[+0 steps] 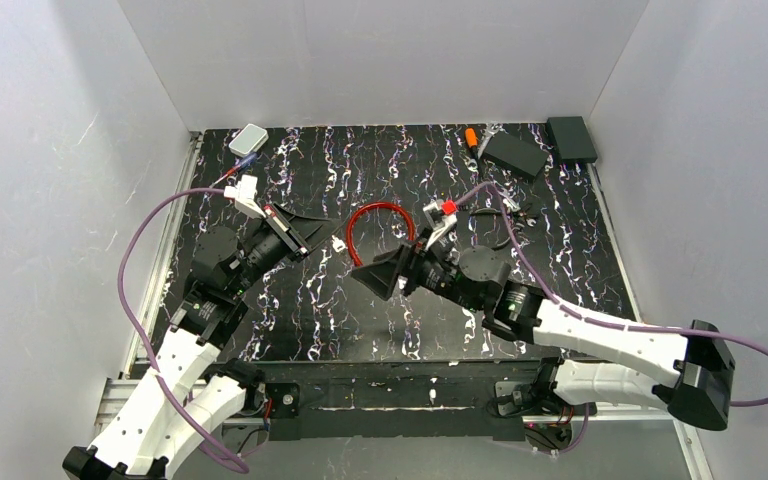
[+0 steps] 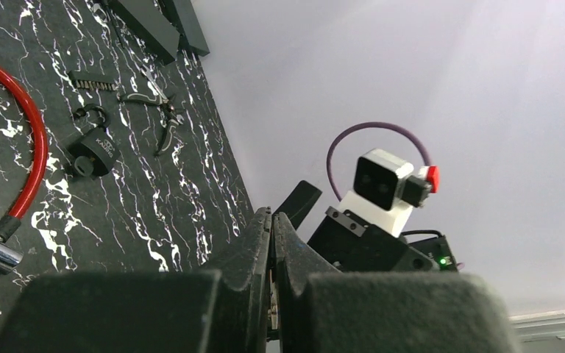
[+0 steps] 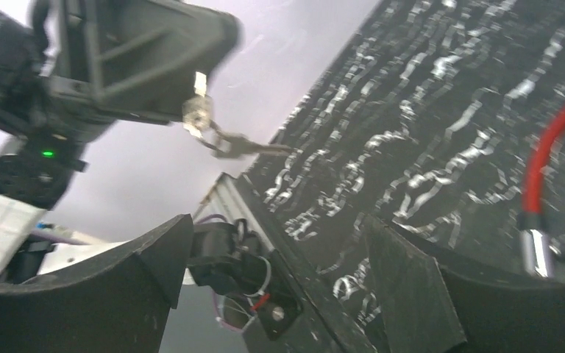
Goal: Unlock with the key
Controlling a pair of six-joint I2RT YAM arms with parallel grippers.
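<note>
My left gripper (image 1: 322, 235) is shut on a small silver key (image 3: 197, 110), held above the mat. In the right wrist view a second key (image 3: 246, 145) dangles from it on a ring. In the left wrist view the jaws (image 2: 273, 215) are pressed together with a sliver of metal between them. My right gripper (image 1: 365, 270) is open and empty, facing the left gripper from a short way off; it also shows in the right wrist view (image 3: 279, 257). A red cable lock (image 1: 380, 228) lies looped between the arms. A black padlock (image 2: 88, 156) lies on the mat further right.
Pliers (image 2: 156, 104) and a strip of bits (image 2: 92, 82) lie near the padlock. A white box (image 1: 249, 139) sits at the back left. Two black boxes (image 1: 516, 153) (image 1: 571, 138) and an orange item (image 1: 471, 137) sit at the back right. White walls enclose the black marbled mat (image 1: 290, 300).
</note>
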